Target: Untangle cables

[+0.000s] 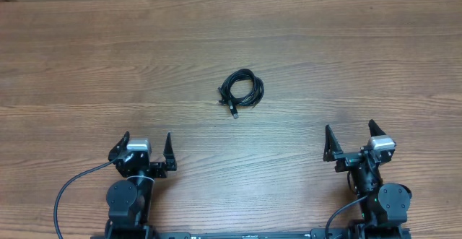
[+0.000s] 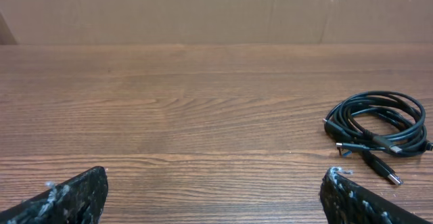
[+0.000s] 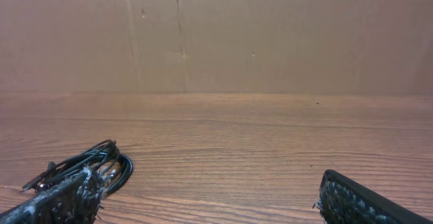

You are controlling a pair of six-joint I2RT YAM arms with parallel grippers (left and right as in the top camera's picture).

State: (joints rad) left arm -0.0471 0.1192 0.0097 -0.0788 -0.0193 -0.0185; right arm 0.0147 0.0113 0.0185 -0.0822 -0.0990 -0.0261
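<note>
The cables (image 1: 242, 89) lie as one small coiled black bundle near the middle of the wooden table, with plug ends sticking out at its lower left. In the left wrist view the cables (image 2: 380, 126) sit ahead and to the right; in the right wrist view the cables (image 3: 84, 166) sit ahead at the left, partly behind a fingertip. My left gripper (image 1: 147, 142) rests near the front left edge, open and empty. At the front right my right gripper (image 1: 350, 131) also stands open with nothing between its fingers. Both are well short of the bundle.
A brown cardboard wall (image 3: 216, 34) runs along the far edge of the table. Thick black arm wires (image 1: 68, 188) loop beside the left arm base at the front edge.
</note>
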